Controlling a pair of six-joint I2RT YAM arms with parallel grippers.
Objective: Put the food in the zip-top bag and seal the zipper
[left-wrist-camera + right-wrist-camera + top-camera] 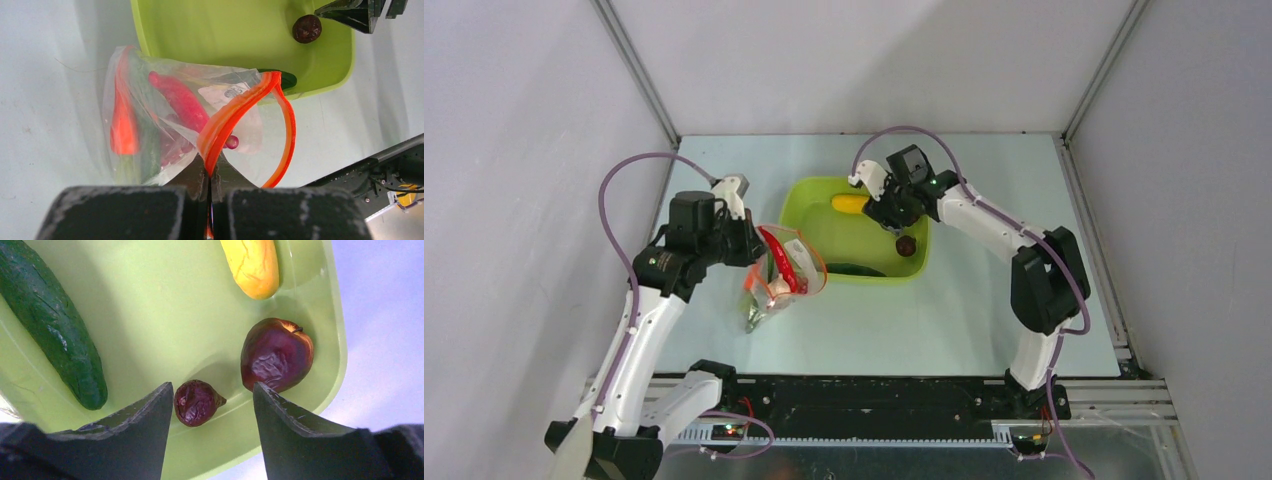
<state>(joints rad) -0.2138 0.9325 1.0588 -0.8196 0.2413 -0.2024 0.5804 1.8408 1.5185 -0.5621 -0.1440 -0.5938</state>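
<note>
My left gripper (210,172) is shut on the orange-red zipper (227,120) of the clear zip-top bag (150,90) and holds its mouth open beside the tray; it also shows in the top view (754,243). Inside the bag lie an orange carrot (124,125), a red chili (182,102) and purplish grapes (172,150). My right gripper (211,386) is open, low over the lime-green tray (165,300). A small dark maroon ball (196,402) sits between its fingers, near the left one. A larger dark red fruit (277,354), a long yellow item (252,265) and a green cucumber (55,335) lie in the tray.
The tray (824,195) stands mid-table, with the bag (779,280) touching its left side. Grey walls enclose the table on three sides. The black rail (874,400) with the arm bases runs along the near edge.
</note>
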